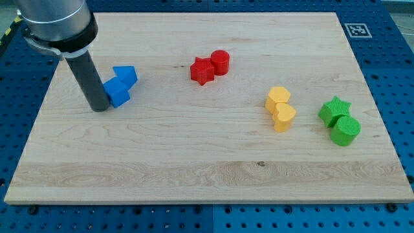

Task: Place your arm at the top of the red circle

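The red circle (220,62) is a short red cylinder in the upper middle of the wooden board (194,162). A red star (202,70) touches it on its lower left. My tip (101,108) is at the board's left, far to the left of the red circle and a little lower in the view. The tip rests against the left side of a blue block (118,92), with a second blue block (125,75) just above and right of that one.
Two yellow blocks (279,98) (284,117) sit together right of centre. A green star (335,110) and a green cylinder (345,131) sit together at the right. A fiducial tag (356,29) lies off the board's top right corner.
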`<state>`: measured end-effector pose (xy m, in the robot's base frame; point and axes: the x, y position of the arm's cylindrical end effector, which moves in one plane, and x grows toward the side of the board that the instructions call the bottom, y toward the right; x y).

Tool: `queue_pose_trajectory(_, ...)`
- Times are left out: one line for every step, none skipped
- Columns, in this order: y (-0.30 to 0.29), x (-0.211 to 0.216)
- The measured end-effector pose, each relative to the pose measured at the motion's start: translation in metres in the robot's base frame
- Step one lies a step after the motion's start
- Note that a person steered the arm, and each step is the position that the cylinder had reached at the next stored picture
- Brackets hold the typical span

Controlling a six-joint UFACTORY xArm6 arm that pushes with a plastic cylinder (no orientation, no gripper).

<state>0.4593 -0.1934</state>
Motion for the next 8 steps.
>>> queue_pose_trajectory(-0.001, -0.001)
queue_pose_trajectory(-0.002, -0.002)
queue_pose_trajectory(-0.025, -0.03)
queue_pose_trajectory(-0.052, -0.054)
queue_pose_trajectory(-0.075, -0.08)
queue_pose_trajectory(-0.072, -0.119)
queue_pose_trajectory(-0.036, -0.147)
queue_pose_trajectory(0.026, -0.154)
